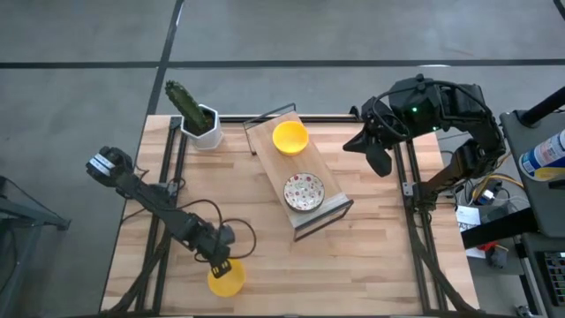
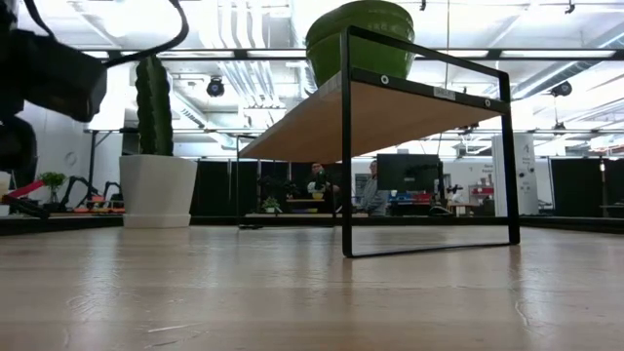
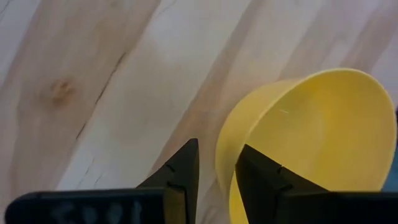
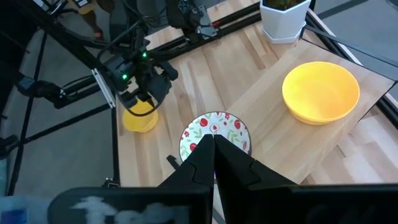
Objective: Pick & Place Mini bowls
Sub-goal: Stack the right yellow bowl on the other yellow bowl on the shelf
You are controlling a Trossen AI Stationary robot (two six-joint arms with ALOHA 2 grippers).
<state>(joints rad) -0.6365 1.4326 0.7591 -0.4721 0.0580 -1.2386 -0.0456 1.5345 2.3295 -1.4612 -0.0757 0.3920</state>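
From above, two mini bowls sit on the wooden shelf (image 1: 328, 205): a yellow bowl (image 1: 290, 138) and a speckled bowl (image 1: 304, 192). A third bowl (image 1: 226, 279), also yellow, is at the counter's (image 1: 380, 265) near edge, under the left gripper (image 1: 220, 263).

The low view shows the shelf with a bowl on it, a cactus pot (image 2: 159, 190) and part of the left arm.

In the left wrist view, the fingers (image 3: 180, 171) are still apart around that bowl's rim, one inside and one outside.

In the right wrist view, the right gripper (image 4: 213, 147) hangs above the shelf, fingers together and holding nothing.

Judged so: two placed, one about to be gripped, others unseen.
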